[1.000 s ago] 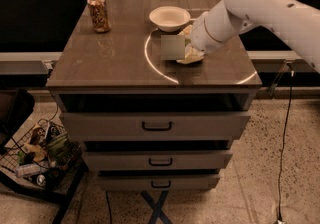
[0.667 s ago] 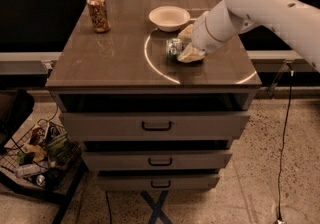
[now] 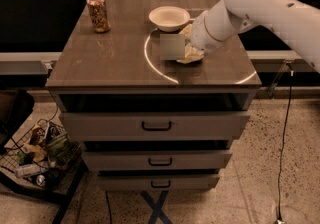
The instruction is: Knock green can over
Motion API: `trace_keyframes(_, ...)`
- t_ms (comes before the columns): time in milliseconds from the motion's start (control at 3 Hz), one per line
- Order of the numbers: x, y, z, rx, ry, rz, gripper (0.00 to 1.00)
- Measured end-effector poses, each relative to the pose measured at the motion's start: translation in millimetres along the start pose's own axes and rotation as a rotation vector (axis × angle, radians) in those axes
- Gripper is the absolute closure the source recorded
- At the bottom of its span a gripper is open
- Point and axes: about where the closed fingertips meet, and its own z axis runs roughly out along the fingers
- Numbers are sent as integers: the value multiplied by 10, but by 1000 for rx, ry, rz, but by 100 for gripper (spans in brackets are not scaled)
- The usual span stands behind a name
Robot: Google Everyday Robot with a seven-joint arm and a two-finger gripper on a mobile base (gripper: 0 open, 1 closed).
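The gripper [image 3: 192,54] hangs low over the worktop [image 3: 110,63], right of centre and just near of the white bowl [image 3: 170,18]. Its jaws are apart. The green can [image 3: 172,47] shows only as a pale block just left of the gripper, and its pose is unclear. An orange-brown can [image 3: 98,13] stands upright at the far left corner.
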Motion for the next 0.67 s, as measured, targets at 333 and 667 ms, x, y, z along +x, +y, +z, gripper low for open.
trace_keyframes(333, -4, 3, 7, -1, 0, -1, 13)
trace_keyframes(667, -14, 5, 12, -4, -1, -1, 0)
